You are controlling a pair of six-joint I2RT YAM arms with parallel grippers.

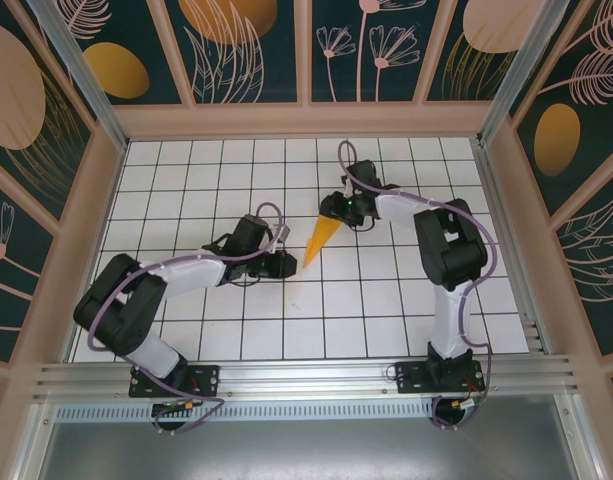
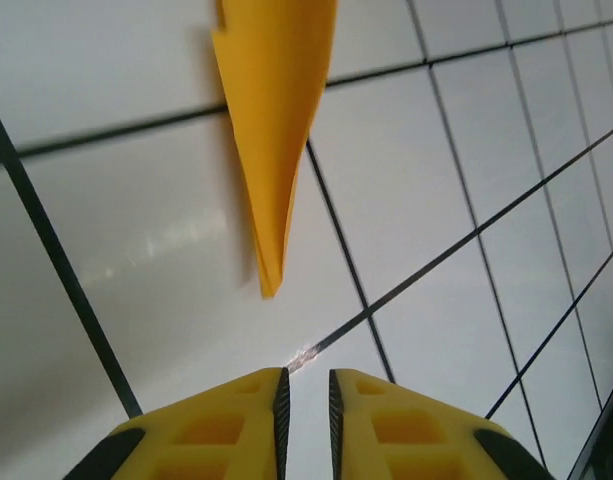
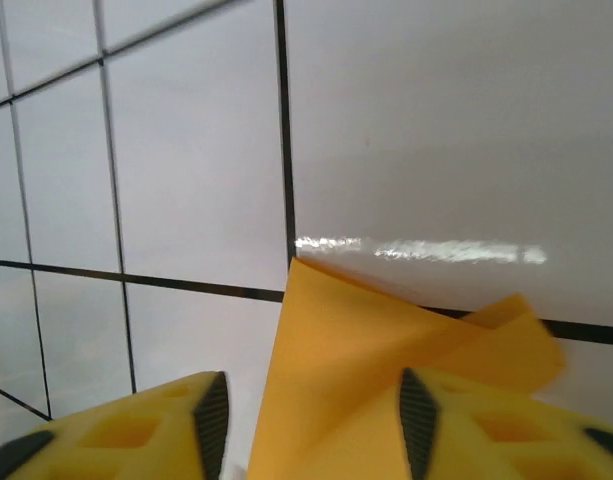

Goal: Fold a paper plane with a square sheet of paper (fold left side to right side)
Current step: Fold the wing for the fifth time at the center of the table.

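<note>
Left gripper barely ajar and empty, right gripper parted astride the one paper plane.

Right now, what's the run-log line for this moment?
paper plane: folded dart, lying on table | left gripper: barely open, empty, facing nose | right gripper: open, astride tail

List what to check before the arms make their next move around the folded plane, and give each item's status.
1. Paper plane folded into a narrow pointed dart: ok.
2. Plane lying on the white grid table, well inside its edges: ok.
3. Left fingers short of the plane's tip, narrow gap, nothing between them: ok.
4. Right fingers apart, not clamping the wide end: ok.
5. Right fingers free of any contact with the paper: cannot tell; one overlaps it.
6. Folds lying flat: cannot tell.
</note>
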